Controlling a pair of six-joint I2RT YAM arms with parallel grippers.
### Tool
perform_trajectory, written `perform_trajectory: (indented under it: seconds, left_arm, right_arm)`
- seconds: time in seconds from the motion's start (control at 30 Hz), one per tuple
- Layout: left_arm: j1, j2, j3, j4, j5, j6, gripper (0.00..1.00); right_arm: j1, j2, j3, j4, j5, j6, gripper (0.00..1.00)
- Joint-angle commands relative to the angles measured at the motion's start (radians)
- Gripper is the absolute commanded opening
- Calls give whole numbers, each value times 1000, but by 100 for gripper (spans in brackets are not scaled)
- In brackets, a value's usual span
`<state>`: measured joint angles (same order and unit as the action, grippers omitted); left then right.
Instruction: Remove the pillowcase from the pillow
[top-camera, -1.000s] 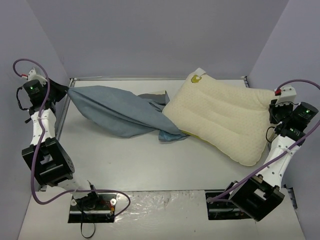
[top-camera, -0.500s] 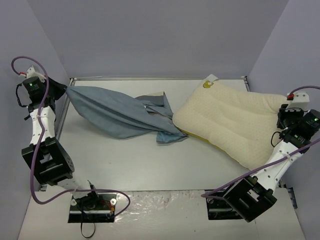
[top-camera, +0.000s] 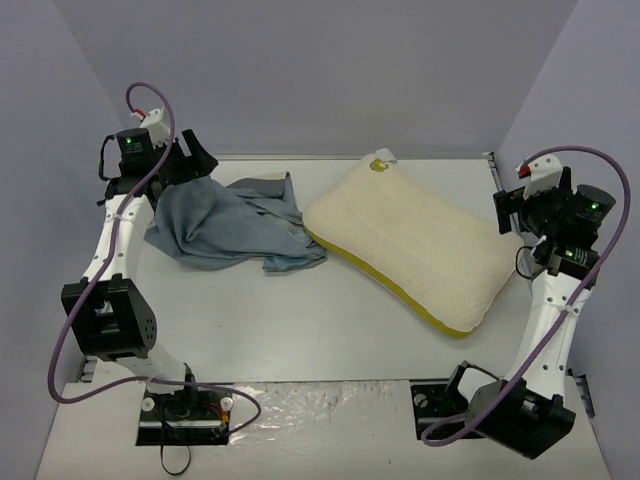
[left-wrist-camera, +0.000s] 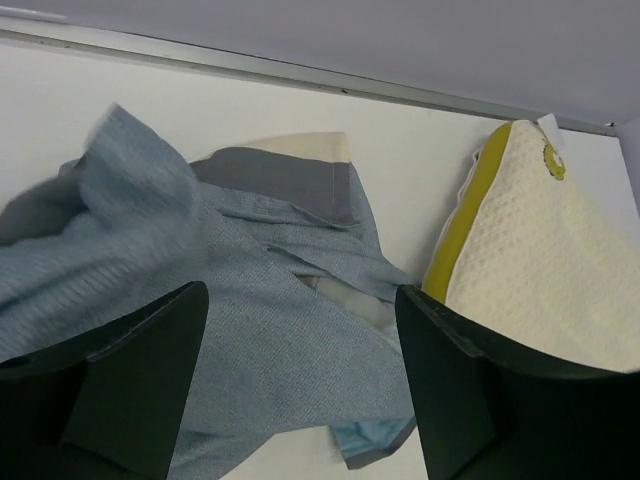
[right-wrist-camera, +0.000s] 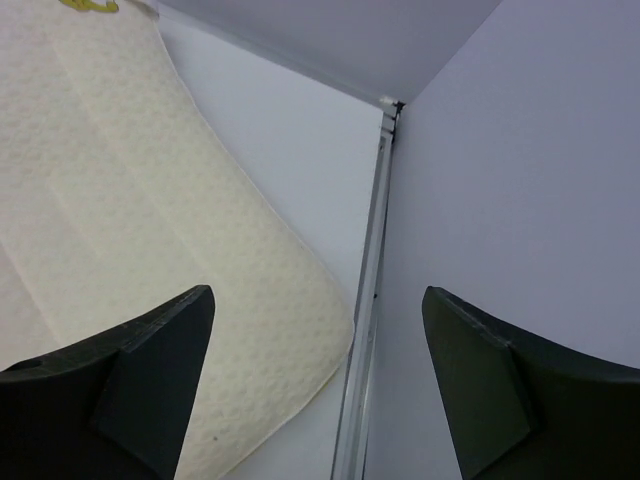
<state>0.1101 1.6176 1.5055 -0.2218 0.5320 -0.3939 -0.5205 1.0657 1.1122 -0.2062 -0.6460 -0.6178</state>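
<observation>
The pillowcase (top-camera: 232, 222) lies in a loose crumpled heap in the upper left part of the top view, blue-grey face up, with a band of grey and cream stripe showing at its far edge. The left wrist view shows that striped band near the top centre of the frame. The pillow (top-camera: 410, 240) is wholly outside the sack and rests flat on the table (top-camera: 300, 325), right of centre and slanting from upper left to lower right. A yellow seam runs along its near edge, and a small tag (top-camera: 378, 160) sits at its far corner. The cloth's right edge lies just beside the pillow's left end; whether the two touch cannot be told. There is one pillowcase and one pillow, with two arms and two claws. The left claw (left-wrist-camera: 300, 298) hangs over the far left part of the heap, its fingers (left-wrist-camera: 140, 375) spread wide with only cloth below them and nothing held. In the top view it (top-camera: 196, 160) sits in the upper left, at the cloth's far corner. The right claw (right-wrist-camera: 318, 295) is also wide and holds nothing, above the pillow's right end near the table's metal edge rail (right-wrist-camera: 368, 290). In the top view it (top-camera: 508, 212) is at the right edge.
</observation>
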Motion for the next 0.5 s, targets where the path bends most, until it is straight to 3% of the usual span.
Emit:
perform_trajectory:
  seconds: [0.0,0.1,0.2,0.23,0.3,0.33,0.47]
  left_arm:
    - [-33,-96,36,-54,-47,96,75]
    - [-93,-119,51,-93,-56,154,82]
    - [-177,-154,50,-103,-69,208,84]
    - [-178,-162,50,-103,-75,219,84]
    - [-210,-176,42,-108,-81,234,84]
    - [-216,-197,33,-106,-61,237,85]
    - [-228,-284,-85,-45,-1,210,86]
  right_arm:
    - [74,-21,87,16,67,33,82]
    - [93,32,142,22,183,96,84]
    - [123,43,126,-24,-43,84,87]
    - [167,48,126,-48,-44,84,88]
    - [307,65,94,-100,-52,59,88]
    - [491,69,74,-99,-2,66,88]
    - [930,143,-40,-29,439,153,91]
